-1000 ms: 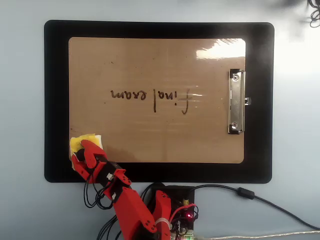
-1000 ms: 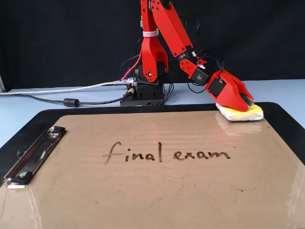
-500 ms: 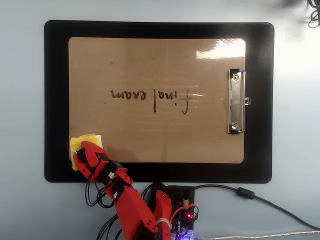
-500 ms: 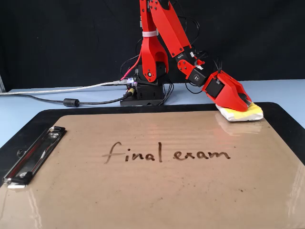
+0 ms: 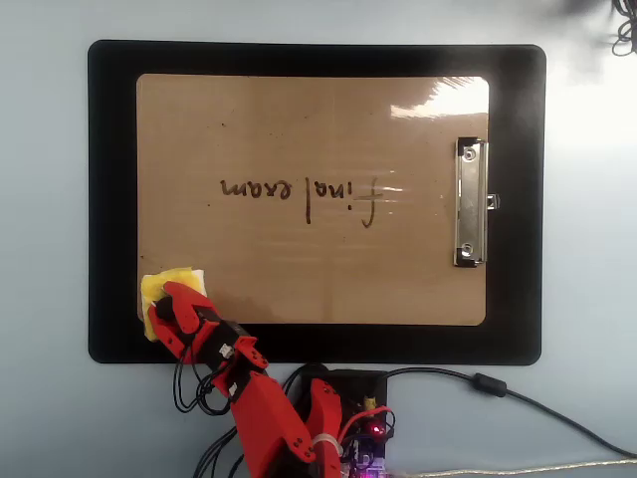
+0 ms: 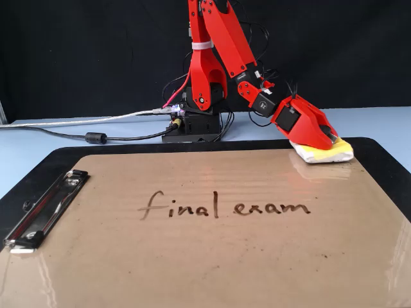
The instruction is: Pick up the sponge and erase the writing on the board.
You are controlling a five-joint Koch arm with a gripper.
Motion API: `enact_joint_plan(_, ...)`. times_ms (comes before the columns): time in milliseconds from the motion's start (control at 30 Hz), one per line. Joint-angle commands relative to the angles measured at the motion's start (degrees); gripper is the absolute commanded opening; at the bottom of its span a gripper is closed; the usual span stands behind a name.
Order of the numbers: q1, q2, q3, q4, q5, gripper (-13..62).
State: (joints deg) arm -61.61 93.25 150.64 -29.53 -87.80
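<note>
In the fixed view the nearest thing is the board (image 6: 212, 256), a tan-brown glossy panel that fills the lower frame and catches pale reflections along its lower edge. Its silver metal clip (image 6: 45, 208) lies flat at the lower left of that frame, a long narrow bar with a raised lever. Across the middle runs the writing (image 6: 221, 206), thin dark cursive letters reading "final exam"; in the overhead view the same words (image 5: 299, 191) appear upside down in the middle of the frame.

Beyond the board's far edge a black mat (image 6: 385, 167) with rounded corners frames it, matte beside the board's sheen. At the board's far right corner, in the right centre of the fixed view, sits the sponge (image 6: 329, 153), a soft bright-yellow block with a whitish edge. In the overhead view it (image 5: 169, 284) lies at the lower left corner of the board, straddling board and mat.

The red plastic fingers (image 6: 324, 138) press down onto the sponge from above, covering most of its top. They appear to close around it, but I cannot tell how far apart they stand.

Farther back the red arm rises from a dark base (image 6: 192, 128), with black and white cables (image 6: 96, 128) trailing left over the pale blue tabletop (image 6: 38, 138).
</note>
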Motion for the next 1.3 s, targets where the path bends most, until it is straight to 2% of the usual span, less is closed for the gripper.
enact_joint_plan(0,2.2,2.2,1.5,-3.3,-0.7,-7.8)
enact_joint_plan(267,20.6,13.8,4.9,-4.9,0.4,-7.8)
enact_joint_plan(500,42.0,16.2,0.5,-0.2,6.9,-7.8)
enact_joint_plan(667,57.7,9.8,-6.2,1.8,11.2,-7.8)
enact_joint_plan(767,63.5,7.3,-11.2,6.5,12.3,-7.8)
enact_joint_plan(900,71.5,-1.8,-19.9,9.8,12.4,-7.8)
enact_joint_plan(1100,72.7,-15.5,-33.2,9.5,12.0,-7.8)
enact_joint_plan(1167,73.3,-15.8,-31.7,9.6,12.0,-7.8)
enact_joint_plan(1267,73.8,-9.4,-20.2,8.8,12.0,-7.8)
